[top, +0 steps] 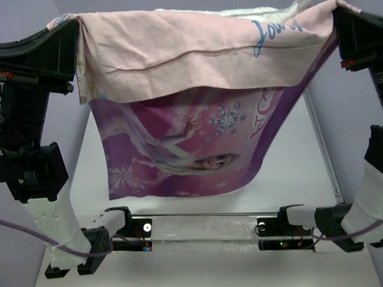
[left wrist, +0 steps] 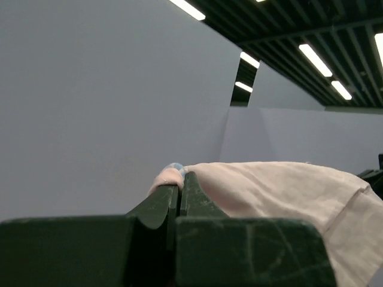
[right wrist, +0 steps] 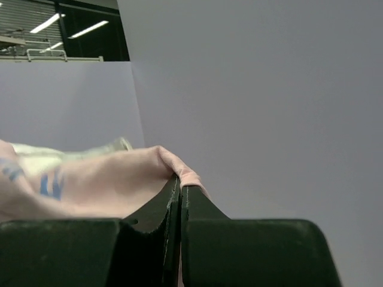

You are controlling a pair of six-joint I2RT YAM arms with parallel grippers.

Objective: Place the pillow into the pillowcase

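Fingers (left wrist: 157,210) of the left gripper (left wrist: 179,190) fill the bottom of the left wrist view. They are pressed together, with a pale pink fold of the pillowcase (left wrist: 269,185) pinched at their tips. From there the cloth runs off to the right edge of the frame. In the right wrist view the right gripper (right wrist: 179,186) is closed the same way. Its dark fingers (right wrist: 203,209) clamp a pink corner of the case, which spreads toward the lower left and carries blue lettering.

In the top external view both grippers sit high in the frame, the left one (top: 73,27) in the upper left corner and the right one (top: 338,17) in the upper right. The pillowcase (top: 191,54) hangs stretched between them like a curtain. Its pale pink side is folded over the top. Below that fold the purple-magenta side shows snowflakes and the cartoon princess, and its lower edge hangs clear above the white table (top: 299,179).

A narrow whitish strip (top: 251,10) shows above the case's top edge. Whether it is the pillow I cannot tell.

Beneath the hanging cloth, along the bottom of the frame, are the two arm bases (top: 128,230) with small lit indicator lights. Grey-lavender walls (left wrist: 90,89) close the scene on both sides. Ceiling lights (left wrist: 320,60) show in the upper right of the left wrist view.
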